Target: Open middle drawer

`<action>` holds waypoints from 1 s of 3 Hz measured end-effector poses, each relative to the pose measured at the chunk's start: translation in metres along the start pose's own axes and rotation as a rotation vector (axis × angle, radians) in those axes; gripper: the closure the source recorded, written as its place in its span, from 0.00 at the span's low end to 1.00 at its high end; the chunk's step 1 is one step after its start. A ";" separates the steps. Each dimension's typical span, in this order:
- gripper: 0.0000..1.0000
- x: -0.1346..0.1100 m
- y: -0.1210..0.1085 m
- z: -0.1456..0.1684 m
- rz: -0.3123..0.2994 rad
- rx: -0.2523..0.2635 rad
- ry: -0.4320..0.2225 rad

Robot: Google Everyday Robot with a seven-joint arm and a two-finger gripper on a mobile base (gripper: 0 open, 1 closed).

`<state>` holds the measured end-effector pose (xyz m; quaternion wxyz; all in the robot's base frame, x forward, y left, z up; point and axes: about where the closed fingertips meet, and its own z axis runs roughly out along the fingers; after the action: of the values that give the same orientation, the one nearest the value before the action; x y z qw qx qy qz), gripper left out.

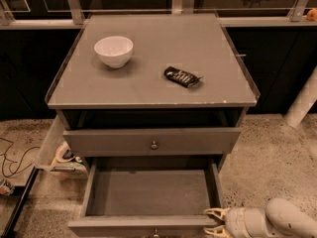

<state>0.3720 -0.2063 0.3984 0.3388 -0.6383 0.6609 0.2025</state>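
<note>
The middle drawer (148, 192) is pulled out at the bottom of the view. It shows a plain grey interior, and its small knob (155, 232) is at the frame's lower edge. Above it, a closed grey drawer front (114, 142) carries a round metal knob (154, 145). My gripper (214, 221), white with yellowish fingertips (212, 212), is at the lower right beside the open drawer's front right corner. Its fingers are spread apart and hold nothing.
On the cabinet top (148, 78) are a white bowl (113, 50) and a dark snack packet (182, 76). A side bin (47, 148) with a tape roll hangs at the left. Cables (10, 157) lie on the floor. A white post (302, 105) stands at the right.
</note>
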 end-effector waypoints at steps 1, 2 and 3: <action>0.34 0.000 0.000 0.000 0.000 0.000 0.000; 0.11 0.000 0.000 0.000 0.000 0.000 0.000; 0.00 0.000 0.000 0.000 0.000 0.000 0.000</action>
<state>0.3720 -0.2062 0.3984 0.3388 -0.6383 0.6609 0.2025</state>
